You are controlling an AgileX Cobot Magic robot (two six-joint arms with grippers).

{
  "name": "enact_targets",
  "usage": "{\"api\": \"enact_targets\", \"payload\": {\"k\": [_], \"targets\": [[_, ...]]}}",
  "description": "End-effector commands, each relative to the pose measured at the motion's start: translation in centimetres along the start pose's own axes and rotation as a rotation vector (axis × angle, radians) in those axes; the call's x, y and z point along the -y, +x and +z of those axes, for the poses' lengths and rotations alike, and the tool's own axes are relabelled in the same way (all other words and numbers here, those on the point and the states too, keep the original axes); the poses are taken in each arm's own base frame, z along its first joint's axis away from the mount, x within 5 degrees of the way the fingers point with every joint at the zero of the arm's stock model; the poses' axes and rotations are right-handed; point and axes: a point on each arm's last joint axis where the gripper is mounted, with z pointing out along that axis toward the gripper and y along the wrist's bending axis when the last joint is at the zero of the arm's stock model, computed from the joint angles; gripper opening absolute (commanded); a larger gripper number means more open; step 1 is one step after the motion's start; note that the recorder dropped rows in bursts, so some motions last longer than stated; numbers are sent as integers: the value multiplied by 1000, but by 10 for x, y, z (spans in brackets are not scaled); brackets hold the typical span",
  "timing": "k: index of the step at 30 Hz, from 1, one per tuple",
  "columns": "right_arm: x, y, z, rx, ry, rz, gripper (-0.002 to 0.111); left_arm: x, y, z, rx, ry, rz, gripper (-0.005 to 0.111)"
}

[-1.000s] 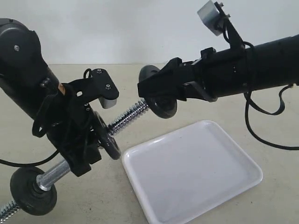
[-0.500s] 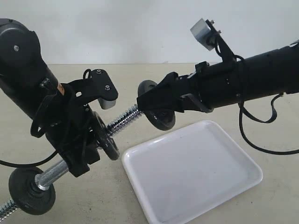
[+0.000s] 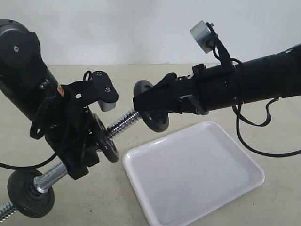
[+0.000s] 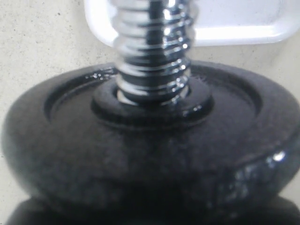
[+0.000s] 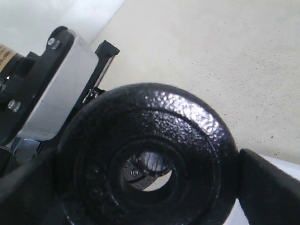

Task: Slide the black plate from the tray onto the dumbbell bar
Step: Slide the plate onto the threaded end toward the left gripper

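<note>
Beige surface under a plain pale wall; right fingers clenched on the black plate, one finger on each side of its rim, both showing dark at the disc's flanks in the right wrist view; plate held on edge in the air, clear of the tray, above the surface just beyond the tray's far left corner; raised rim and central hole facing the upper threaded end of the dumbbell bar; bar tip right at the plate's face; cannot tell whether already inside the hole.

Left fingers clenched around the bar's middle, holding it tilted: high end toward the plate, low end down toward the surface's front left corner; second black disc threaded on the bar just above those fingers, filling the left wrist view with the shiny thread rising out of its hub; third black disc on the bar's low end, close to the surface's front left corner; touching the surface or not, unclear.

Farther out, white glossy tray lying flat toward the surface's front edge, just beside the bar's midsection; right arm reaching in from the right edge, grey camera block perched above it; left arm bulking in from the left edge.
</note>
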Motion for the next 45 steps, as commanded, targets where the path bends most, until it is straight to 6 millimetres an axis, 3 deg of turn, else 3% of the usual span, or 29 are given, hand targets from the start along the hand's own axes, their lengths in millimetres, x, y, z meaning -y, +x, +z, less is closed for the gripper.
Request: {"api": "enact_targets", "payload": {"k": [1,23,45], "targets": [[-11,-8,-3,49,-84,-3,0,1,-10,-22,98,-43,3,4],[-9,-9,-3,53,-61,7,0,6,-13,-22,132,15,41,4],[10,-5,5,56,10,100,0,6,-15,-15,136,37,65,4]]}}
